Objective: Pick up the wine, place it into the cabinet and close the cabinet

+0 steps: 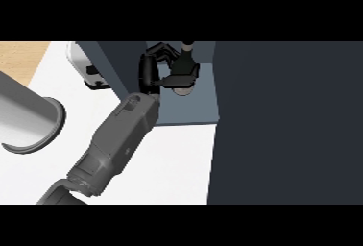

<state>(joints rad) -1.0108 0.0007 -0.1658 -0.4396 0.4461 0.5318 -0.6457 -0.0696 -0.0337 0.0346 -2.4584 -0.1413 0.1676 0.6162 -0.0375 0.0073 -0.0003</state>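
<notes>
The wine bottle (186, 65) is dark and stands inside the open cabinet, over its blue-grey floor (191, 108) near the back. Its neck points to the view's top and its pale round base (183, 89) shows below. My left hand (150, 69) reaches in from the lower left. Its fingers (162, 50) and thumb are curled round the bottle's left side and hide part of it. I cannot see whether the bottle's base touches the cabinet floor. My right hand does not show.
A large dark cabinet panel (284, 120) fills the right half of the view. A grey round pot (28, 117) lies on the white counter (177, 163) at the left. A small silver appliance (89, 67) stands by the cabinet's left wall.
</notes>
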